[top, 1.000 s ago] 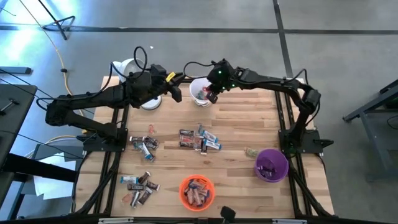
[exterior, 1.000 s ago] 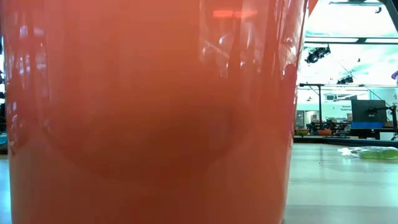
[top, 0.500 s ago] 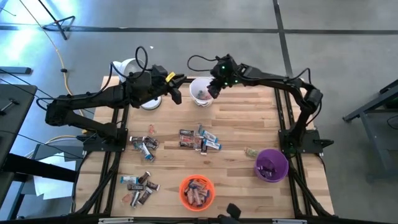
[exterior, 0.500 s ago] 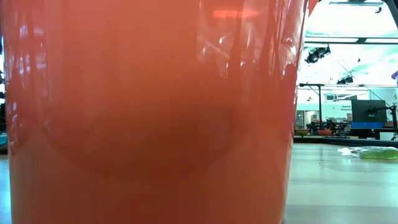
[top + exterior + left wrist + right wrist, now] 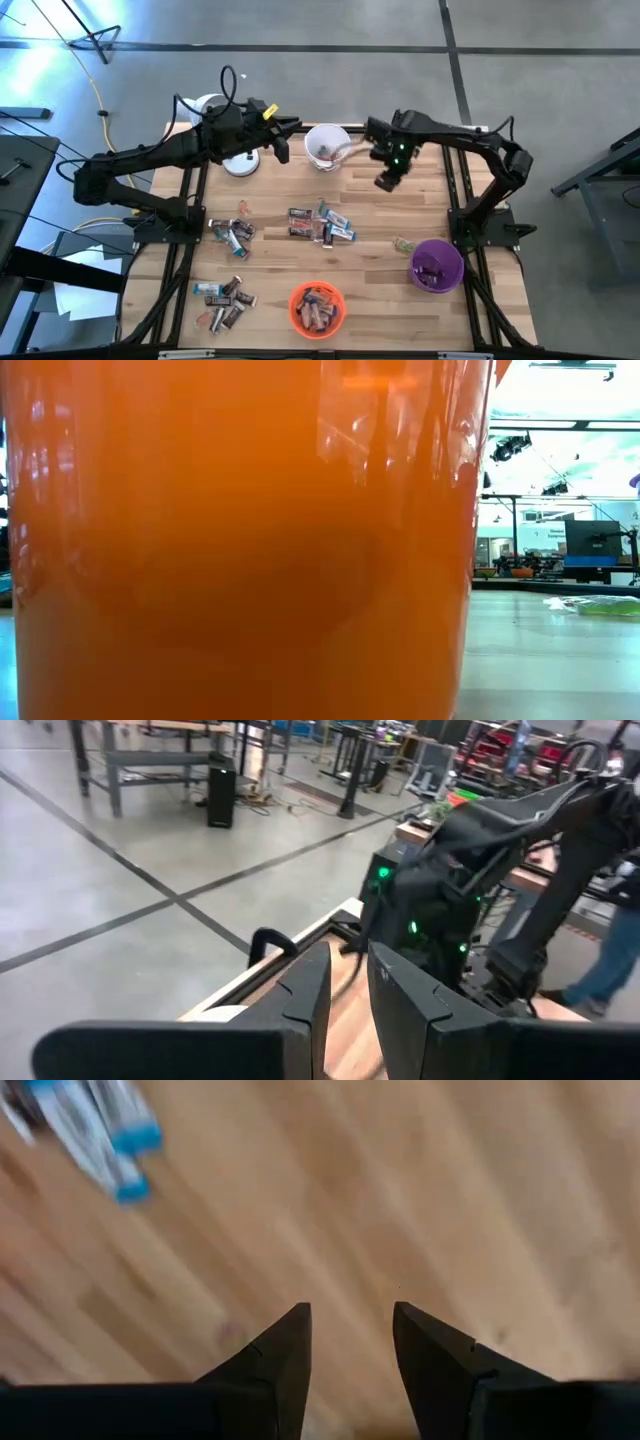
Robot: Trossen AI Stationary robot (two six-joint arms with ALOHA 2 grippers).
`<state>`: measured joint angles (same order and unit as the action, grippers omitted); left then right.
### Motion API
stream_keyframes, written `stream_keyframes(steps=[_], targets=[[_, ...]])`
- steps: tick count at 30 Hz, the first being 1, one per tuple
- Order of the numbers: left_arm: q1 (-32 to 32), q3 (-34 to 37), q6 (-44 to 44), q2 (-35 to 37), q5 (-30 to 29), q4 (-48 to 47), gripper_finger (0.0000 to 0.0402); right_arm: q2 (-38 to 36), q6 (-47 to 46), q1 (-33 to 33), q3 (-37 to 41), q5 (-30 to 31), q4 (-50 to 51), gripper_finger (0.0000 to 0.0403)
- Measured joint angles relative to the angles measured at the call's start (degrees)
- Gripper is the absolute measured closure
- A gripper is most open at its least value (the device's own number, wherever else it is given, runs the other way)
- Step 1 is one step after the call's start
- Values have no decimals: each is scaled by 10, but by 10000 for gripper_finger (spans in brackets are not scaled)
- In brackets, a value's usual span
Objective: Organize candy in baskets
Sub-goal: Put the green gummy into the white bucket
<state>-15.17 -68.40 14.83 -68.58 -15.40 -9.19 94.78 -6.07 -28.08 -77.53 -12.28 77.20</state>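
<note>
My right hand (image 5: 385,183) hung over bare table (image 5: 400,215) just to the right of the white basket (image 5: 326,146), its two fingers (image 5: 280,1355) parted with nothing between them; only wood grain and a blurred blue-and-silver candy (image 5: 95,1135) showed ahead of it. My left hand (image 5: 284,150) sat near the far edge of the table, just left of the white basket, its fingers (image 5: 310,990) a narrow gap apart and holding nothing.

Nearest the front edge stood the orange basket (image 5: 317,309), with dark-wrapped candy inside, so close to the low camera that its wall (image 5: 240,540) filled most of that view. Left of it lay a small heap of candy (image 5: 225,300). To its right and a little farther back was the purple basket (image 5: 437,265). In the middle of the table lay two more clusters of candy (image 5: 320,224), one of them further left (image 5: 232,232). Beyond my left arm stood a white lamp (image 5: 210,105).
</note>
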Motion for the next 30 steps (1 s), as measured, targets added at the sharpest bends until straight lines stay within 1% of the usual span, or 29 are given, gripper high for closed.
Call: stream_keyframes(steps=[2, 5, 9, 11, 13, 16, 18, 22, 26, 30], targets=[[-4, 0, -2, 0, 10, 0, 346, 0, -2, 20, 13, -2, 24, 266], [-6, 0, -17, 0, 32, -1, 346, 0, -22, 56, 44, -4, 27, 266], [-6, 0, -29, 0, 40, -10, 346, -4, -57, 111, 94, -30, 22, 265], [-6, 0, -30, 0, 40, -16, 346, -4, -72, 140, 120, -32, 17, 265], [-6, 0, -31, 0, 40, -25, 346, -4, -90, 167, 145, -33, -5, 265], [-6, 0, -31, 0, 40, -36, 346, -8, -120, 206, 173, -33, -64, 265], [-6, 0, -31, 0, 40, -39, 346, -8, -145, 228, 185, -43, -99, 265], [-6, 0, -30, 0, 40, -41, 346, -9, -185, 262, 197, -63, -133, 265], [-6, 0, -30, 0, 40, -40, 346, -8, -195, 287, 215, -67, -148, 264], [-6, 0, -30, 0, 40, -40, 346, -8, -200, 295, 240, -55, -170, 264]])
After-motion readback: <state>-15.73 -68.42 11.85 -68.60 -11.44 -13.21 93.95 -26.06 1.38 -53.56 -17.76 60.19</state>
